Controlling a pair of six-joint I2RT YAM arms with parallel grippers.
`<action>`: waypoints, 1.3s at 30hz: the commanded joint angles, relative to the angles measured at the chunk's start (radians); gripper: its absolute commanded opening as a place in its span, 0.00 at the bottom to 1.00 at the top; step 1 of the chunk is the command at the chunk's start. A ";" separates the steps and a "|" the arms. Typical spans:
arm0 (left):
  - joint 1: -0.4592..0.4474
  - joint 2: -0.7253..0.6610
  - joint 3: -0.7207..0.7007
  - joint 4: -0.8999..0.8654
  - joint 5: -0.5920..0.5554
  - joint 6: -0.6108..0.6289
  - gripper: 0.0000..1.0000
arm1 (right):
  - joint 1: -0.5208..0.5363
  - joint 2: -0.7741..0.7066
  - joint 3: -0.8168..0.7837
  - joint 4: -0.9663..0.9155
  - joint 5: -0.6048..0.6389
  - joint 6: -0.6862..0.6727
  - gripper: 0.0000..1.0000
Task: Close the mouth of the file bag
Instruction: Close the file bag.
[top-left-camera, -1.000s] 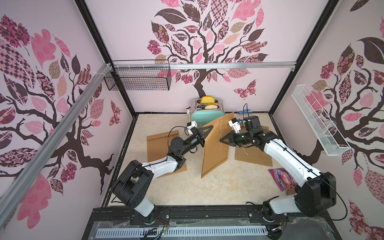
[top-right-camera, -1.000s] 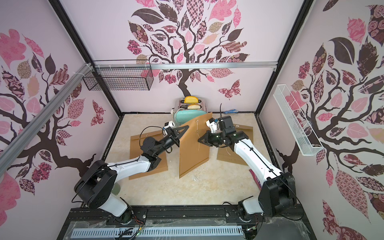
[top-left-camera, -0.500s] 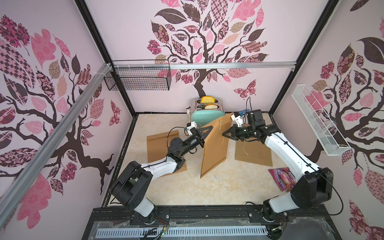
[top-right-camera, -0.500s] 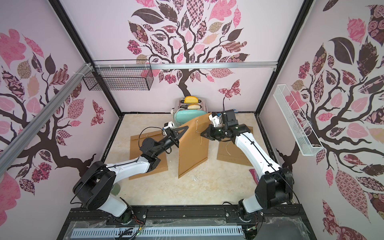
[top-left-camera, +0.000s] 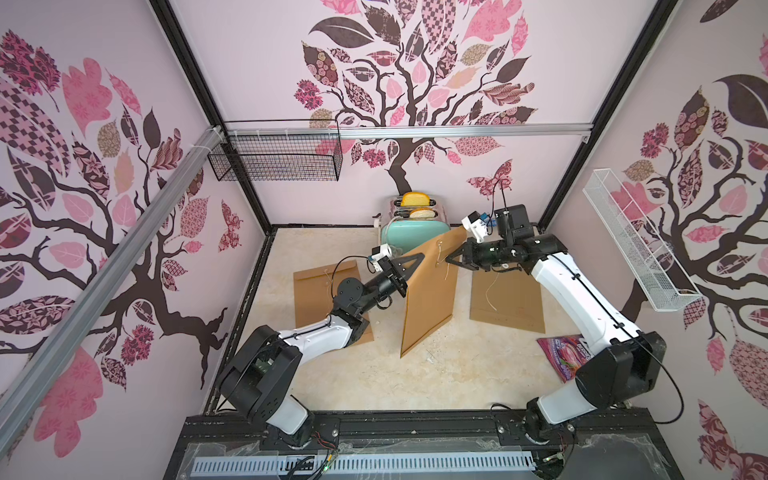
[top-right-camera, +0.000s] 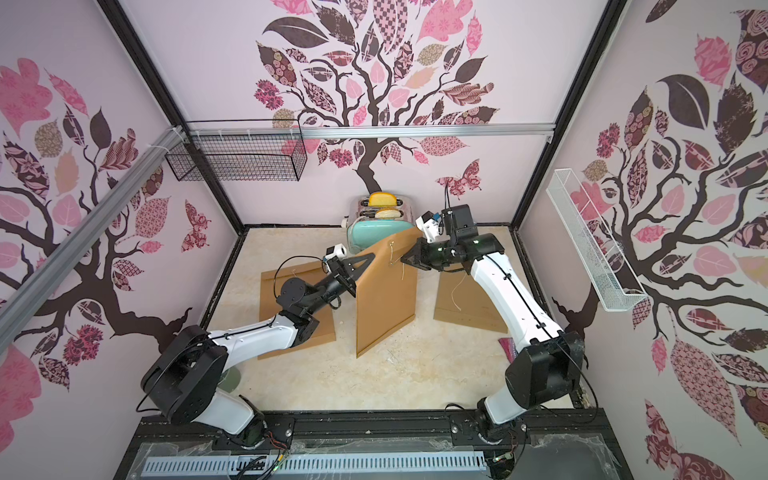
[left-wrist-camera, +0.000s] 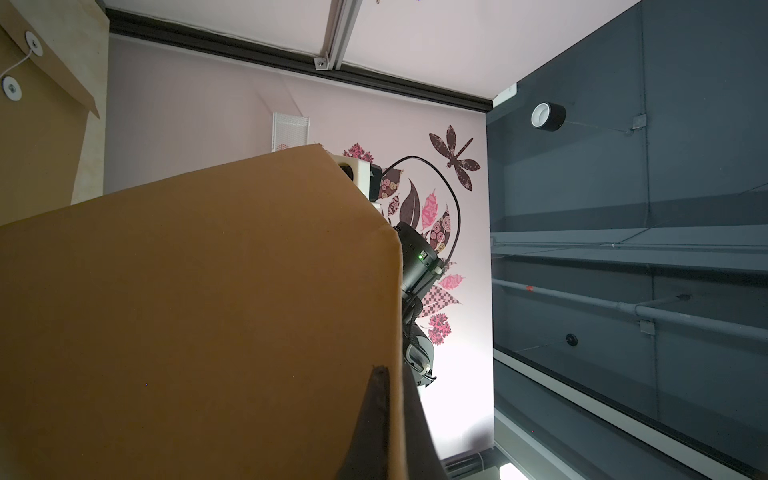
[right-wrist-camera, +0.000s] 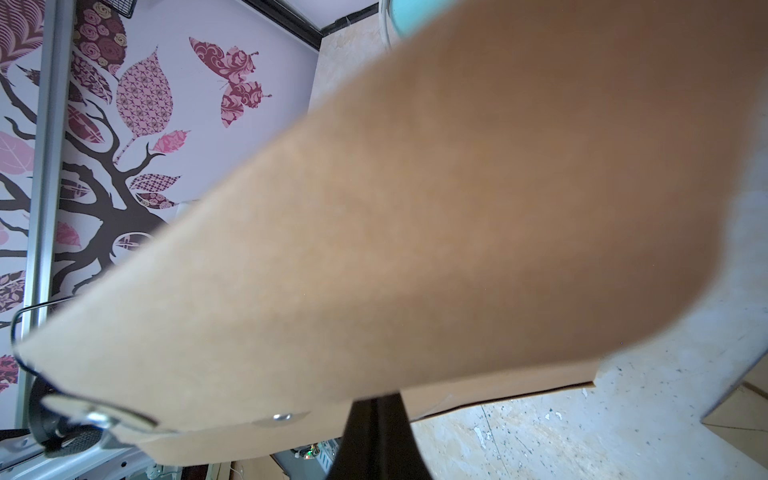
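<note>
We see the brown file bag (top-left-camera: 428, 299) held upright near the middle of the tabletop (top-left-camera: 457, 382), its lower corner reaching the surface, in front of the mint toaster (top-left-camera: 415, 235). Our left claw (top-left-camera: 419, 258) is pressed together on one upper edge of the bag; the left wrist view shows a dark finger (left-wrist-camera: 374, 415) flat against the card. Our right claw (top-left-camera: 449, 258) pinches the white string in front of the bag's face, close to the buttons. A second envelope (top-left-camera: 316, 291) lies flat under the left arm, and a third envelope (top-left-camera: 507, 299) lies flat beside the right arm.
</note>
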 joint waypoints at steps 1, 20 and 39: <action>-0.007 -0.025 -0.006 0.054 0.027 -0.004 0.00 | -0.006 0.016 0.043 -0.026 0.013 -0.021 0.00; -0.011 0.003 0.009 0.016 0.046 0.019 0.00 | -0.004 0.023 0.149 -0.139 -0.069 -0.034 0.00; -0.015 0.036 0.025 0.024 0.045 0.019 0.00 | 0.052 0.047 0.164 -0.174 -0.078 -0.033 0.00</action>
